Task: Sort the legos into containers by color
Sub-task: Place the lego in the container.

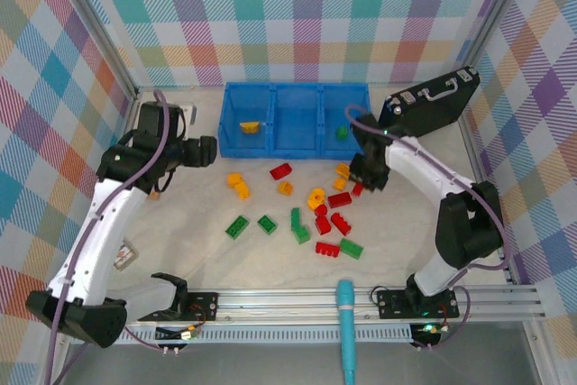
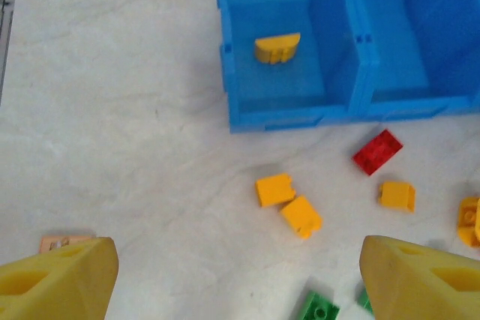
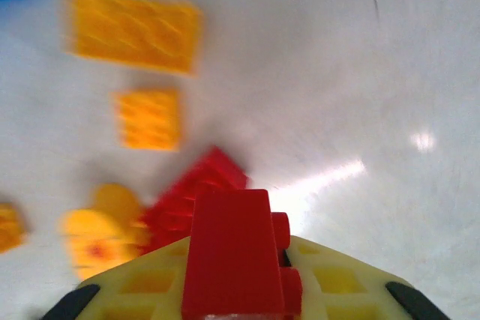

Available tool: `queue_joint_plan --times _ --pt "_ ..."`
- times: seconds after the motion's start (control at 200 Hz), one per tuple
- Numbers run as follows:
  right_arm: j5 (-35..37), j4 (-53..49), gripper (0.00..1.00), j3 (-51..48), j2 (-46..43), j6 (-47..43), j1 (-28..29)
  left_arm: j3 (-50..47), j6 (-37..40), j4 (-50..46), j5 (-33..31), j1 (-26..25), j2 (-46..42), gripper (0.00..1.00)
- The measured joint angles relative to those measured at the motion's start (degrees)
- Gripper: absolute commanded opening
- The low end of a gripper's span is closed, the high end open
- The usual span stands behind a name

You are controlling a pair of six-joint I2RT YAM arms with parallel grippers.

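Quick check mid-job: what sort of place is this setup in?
Probably a lab test cell, not a home: checked cloth walls box in a pale tabletop, and a metal rail runs along its near edge.

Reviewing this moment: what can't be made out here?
- Right wrist view: motion blur smears the yellow bricks; studs unreadable.
- Right wrist view: the red brick hides how the right gripper grips it; bottom edge crops both.
- Left wrist view: bottom edge crops a green brick.

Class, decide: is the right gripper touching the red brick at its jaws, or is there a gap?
Touching. The right wrist view shows the red brick pressed between the right gripper's yellow jaws, no gap.
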Motion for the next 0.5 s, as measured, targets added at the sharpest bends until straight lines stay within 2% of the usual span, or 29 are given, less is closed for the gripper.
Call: queue_joint_plan --times 0.185,0.345,0.5 --pt "2.23 -3.61 0.13 23.04 6.67 -15.17 0.0 -8.39 -4.66 -1.51 1.86 0.0 -4.22 0.82" --pt "2.25 -1.11 0.13 32.94 11.61 -26.53 0.07 -17.99 -9.79 0.59 5.75 0.0 -4.98 0.82" --pt "2.16 4.15 0.14 37.92 16.76 -33.77 0.37 -21.64 -12.66 1.92 8.15 -0.74 -4.98 0.82"
